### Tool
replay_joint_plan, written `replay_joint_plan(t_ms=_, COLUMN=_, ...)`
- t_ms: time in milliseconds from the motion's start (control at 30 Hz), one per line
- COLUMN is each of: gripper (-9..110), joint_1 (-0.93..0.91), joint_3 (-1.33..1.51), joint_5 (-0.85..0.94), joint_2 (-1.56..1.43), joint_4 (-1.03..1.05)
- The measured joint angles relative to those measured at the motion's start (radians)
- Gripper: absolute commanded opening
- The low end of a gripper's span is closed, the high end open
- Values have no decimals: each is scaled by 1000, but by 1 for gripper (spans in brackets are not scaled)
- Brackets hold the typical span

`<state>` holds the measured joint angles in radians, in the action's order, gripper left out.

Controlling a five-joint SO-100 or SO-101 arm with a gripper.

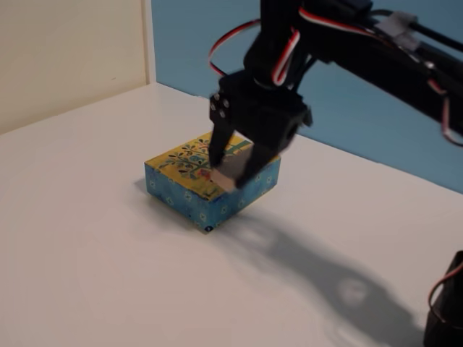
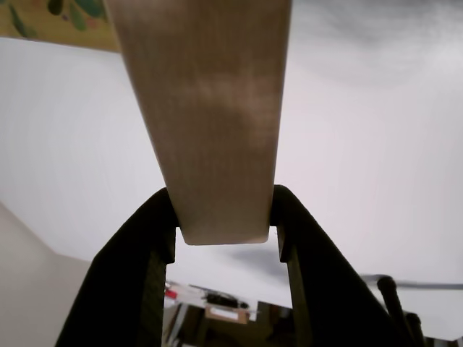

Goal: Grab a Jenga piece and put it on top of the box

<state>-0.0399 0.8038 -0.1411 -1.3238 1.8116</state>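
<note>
The box (image 1: 195, 189), yellow-topped with a floral tree design and blue patterned sides, sits near the middle of the white table in the fixed view. My black gripper (image 1: 233, 170) hangs over its near right part, shut on the pale wooden Jenga piece (image 1: 226, 176), which is at or just above the box top. In the wrist view the Jenga piece (image 2: 210, 123) fills the centre, clamped between both black fingers (image 2: 148, 238). A corner of the box (image 2: 51, 22) shows at the top left.
The white table (image 1: 87, 238) spreads around the box. A cream wall (image 1: 65, 50) and a blue wall (image 1: 347, 108) stand behind. The arm's red and white cables (image 1: 224, 43) loop above the gripper. A dark object (image 1: 445, 311) sits at the lower right edge.
</note>
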Motion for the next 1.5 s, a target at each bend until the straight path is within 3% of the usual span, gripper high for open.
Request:
replay_joint_plan(t_ms=167, gripper=0, joint_1=-3, joint_3=-167, joint_5=-6, joint_2=51, joint_4=48)
replay_joint_plan(t_ms=1500, gripper=0, joint_1=-81, joint_3=-578, joint_5=-21, joint_2=465, joint_4=55)
